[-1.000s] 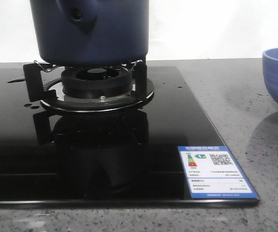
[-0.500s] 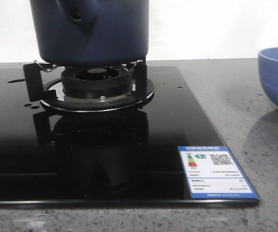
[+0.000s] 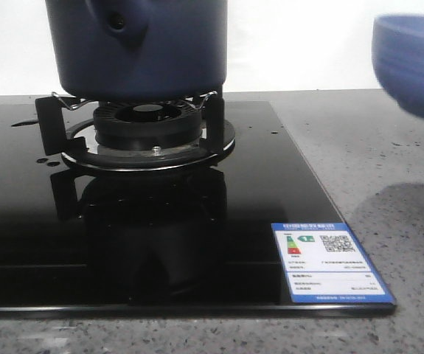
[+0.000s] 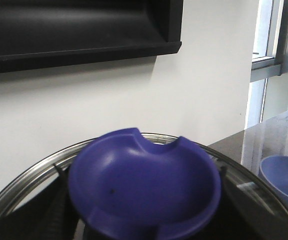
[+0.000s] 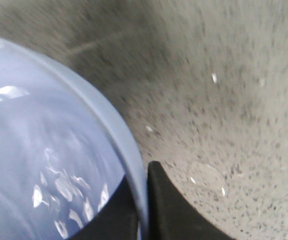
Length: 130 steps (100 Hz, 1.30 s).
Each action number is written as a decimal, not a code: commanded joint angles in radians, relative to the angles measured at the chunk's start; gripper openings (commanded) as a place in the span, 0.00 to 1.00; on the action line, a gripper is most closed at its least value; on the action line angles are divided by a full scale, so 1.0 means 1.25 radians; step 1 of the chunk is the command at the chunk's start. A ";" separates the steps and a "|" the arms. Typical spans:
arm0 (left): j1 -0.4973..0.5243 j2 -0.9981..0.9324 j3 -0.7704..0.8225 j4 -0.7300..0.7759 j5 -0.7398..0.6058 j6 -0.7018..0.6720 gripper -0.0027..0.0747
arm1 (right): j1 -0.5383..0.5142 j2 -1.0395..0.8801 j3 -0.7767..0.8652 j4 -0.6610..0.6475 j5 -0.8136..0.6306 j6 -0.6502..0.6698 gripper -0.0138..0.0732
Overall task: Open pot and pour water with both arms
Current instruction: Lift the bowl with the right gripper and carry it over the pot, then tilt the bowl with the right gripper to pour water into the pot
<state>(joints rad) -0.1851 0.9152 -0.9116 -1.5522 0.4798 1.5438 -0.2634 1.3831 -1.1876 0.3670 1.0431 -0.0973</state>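
The dark navy pot (image 3: 141, 48) stands on the gas burner (image 3: 147, 125), its side stub with a hole (image 3: 119, 22) facing me; its top is cut off by the frame. In the left wrist view my left gripper (image 4: 141, 172) is shut on the dark blue knob (image 4: 144, 185) of a glass lid with a metal rim (image 4: 28, 170). The light blue bowl (image 3: 414, 63) hangs above the counter at the right edge. My right gripper (image 5: 145, 192) is shut on its rim, and water glints inside the bowl (image 5: 48, 150). Neither gripper shows in the front view.
The black glass cooktop (image 3: 123, 221) carries a blue energy label (image 3: 329, 262) at its near right corner. Speckled grey counter (image 3: 388, 162) lies to the right, with the bowl's shadow on it. A dark range hood (image 4: 73, 30) and a white wall are behind.
The bowl has lifted off the counter and shifted a little left in the front view. The pot and burner have not moved.
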 commanded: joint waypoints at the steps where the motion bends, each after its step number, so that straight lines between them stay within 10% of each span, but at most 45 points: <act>1: -0.006 -0.014 -0.028 -0.049 -0.021 -0.007 0.30 | 0.013 -0.041 -0.081 0.044 -0.009 -0.010 0.08; 67: -0.006 -0.017 -0.028 -0.053 -0.040 -0.007 0.30 | 0.276 0.206 -0.748 0.037 0.185 0.068 0.09; 130: -0.006 -0.054 -0.030 -0.079 -0.078 -0.007 0.30 | 0.453 0.355 -0.869 -0.113 0.036 0.108 0.09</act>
<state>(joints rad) -0.1851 0.8753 -0.9116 -1.5958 0.3949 1.5438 0.2908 1.8791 -2.2369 0.2243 1.2114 0.0321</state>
